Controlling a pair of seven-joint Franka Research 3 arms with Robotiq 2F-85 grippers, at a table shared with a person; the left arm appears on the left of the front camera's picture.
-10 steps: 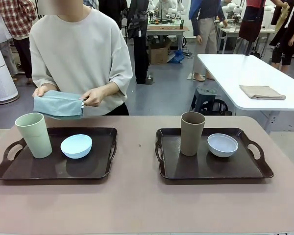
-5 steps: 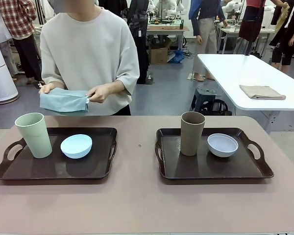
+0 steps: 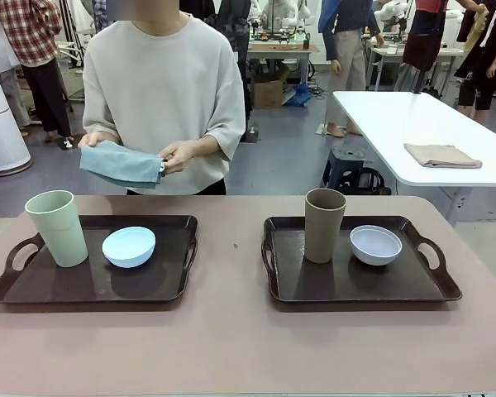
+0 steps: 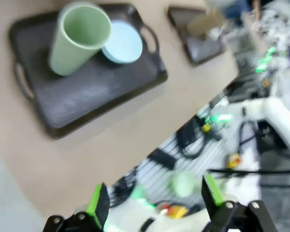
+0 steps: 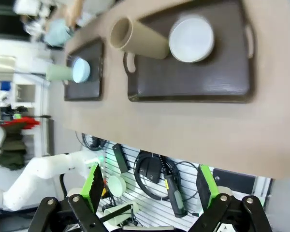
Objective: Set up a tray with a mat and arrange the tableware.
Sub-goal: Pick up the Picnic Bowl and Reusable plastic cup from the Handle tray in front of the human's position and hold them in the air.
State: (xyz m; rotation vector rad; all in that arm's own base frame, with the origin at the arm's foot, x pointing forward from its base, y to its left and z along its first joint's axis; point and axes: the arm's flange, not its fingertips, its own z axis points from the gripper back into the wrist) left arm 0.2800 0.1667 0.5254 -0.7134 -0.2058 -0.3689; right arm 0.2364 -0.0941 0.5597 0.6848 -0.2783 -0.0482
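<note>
Left gripper (image 4: 153, 203) and right gripper (image 5: 150, 189) both have their jaws spread wide, with nothing between the green pads. Each hangs off the near edge of the table (image 3: 231, 347).

On the left tray (image 3: 83, 285), the pale green tumbler (image 3: 56, 227) stands upright at the left end. The light blue bowl (image 3: 129, 246) sits just beside it toward the middle. On the right tray (image 3: 347, 289), the brown tumbler (image 3: 324, 223) stands upright with the white bowl (image 3: 375, 244) close to its right. Neither tray has a mat.

Across the table, behind the left tray, a person (image 3: 161, 83) holds a folded blue-grey cloth (image 3: 121, 163) in both hands, above the tabletop.
</note>
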